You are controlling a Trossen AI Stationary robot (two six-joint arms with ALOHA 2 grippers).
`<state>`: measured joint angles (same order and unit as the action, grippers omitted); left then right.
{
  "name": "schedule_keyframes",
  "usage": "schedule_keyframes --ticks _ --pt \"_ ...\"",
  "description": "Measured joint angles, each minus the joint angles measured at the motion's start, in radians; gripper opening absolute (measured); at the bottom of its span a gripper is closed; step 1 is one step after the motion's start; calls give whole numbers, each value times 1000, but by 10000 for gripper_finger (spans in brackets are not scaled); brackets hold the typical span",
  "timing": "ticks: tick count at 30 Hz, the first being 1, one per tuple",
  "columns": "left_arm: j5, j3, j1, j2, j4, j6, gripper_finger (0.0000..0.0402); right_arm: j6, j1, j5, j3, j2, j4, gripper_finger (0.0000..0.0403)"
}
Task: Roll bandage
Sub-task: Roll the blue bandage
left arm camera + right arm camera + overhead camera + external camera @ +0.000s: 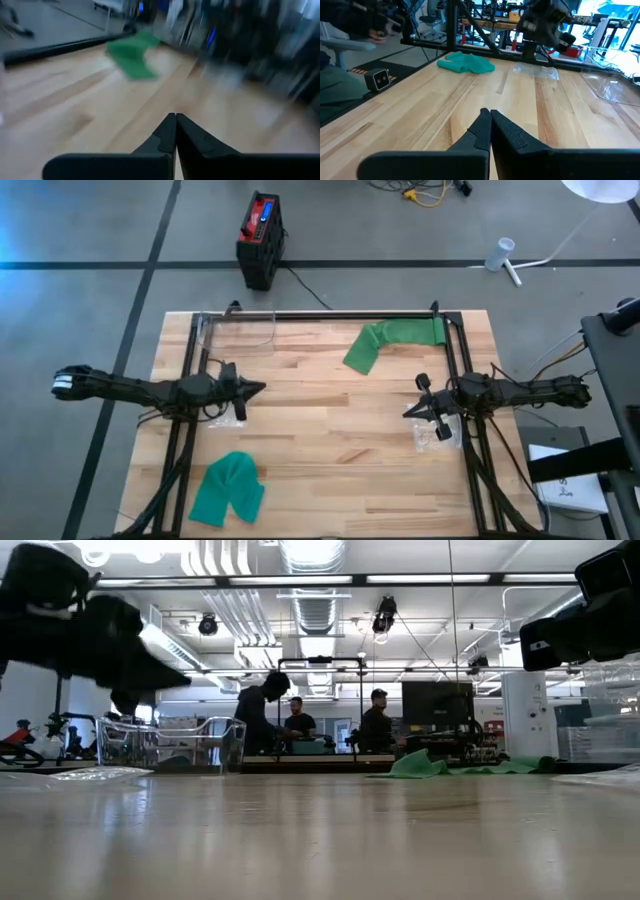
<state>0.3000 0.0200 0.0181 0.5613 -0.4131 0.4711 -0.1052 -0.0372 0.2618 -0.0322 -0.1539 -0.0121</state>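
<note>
Hovering over the wooden worktop, both arms sit at mid-depth with nothing in hand. The left pincer points toward the centre from the left side; its fingers are clenched together on nothing, as the left wrist view confirms. The right pincer mirrors it from the right side, fingers likewise pressed shut and empty.

Two pieces of green bandage lie loose. One, the far bandage, is draped at the back edge toward the right, one end running up against the black frame rail. The other, the near bandage, lies crumpled in a folded heap at the front left, close to the left frame leg. Neither is rolled, and neither pincer is touching either piece — task judged not yet begun.

Clear plastic bags rest beside the right arm's base; a transparent plastic piece sits at the back left corner.

Room for moving: the middle of the worktop is bare wood between the two pincers, a good flat area for rolling. The far bandage's contact with the rail could hinder a clean pick from that end; its free end toward the centre looks easier. The near bandage sits just beside the frame leg, so an approach from the open side seems safer.

People are visible in the room beyond, well clear of the worktop.
</note>
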Motion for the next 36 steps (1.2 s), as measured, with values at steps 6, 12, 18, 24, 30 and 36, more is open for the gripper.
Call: schedule_keyframes --ticks 6,12,18,24,30,36 --pt "129 0 -3 38 -279 -74 0 0 0 0 0 0 0 0" --pt "-57 0 76 132 -404 -85 15 0 0 0 0 0 0 0" --pt "-9 0 205 257 -373 -94 91 -103 2 -119 1 0 -38 0" --pt "15 41 208 377 -303 -96 196 -244 2 -191 1 0 -74 0" --pt "14 269 232 494 71 -123 251 -267 2 -187 1 0 -83 0" --pt "11 551 367 607 586 -61 250 -17 3 -225 1 0 -211 0"
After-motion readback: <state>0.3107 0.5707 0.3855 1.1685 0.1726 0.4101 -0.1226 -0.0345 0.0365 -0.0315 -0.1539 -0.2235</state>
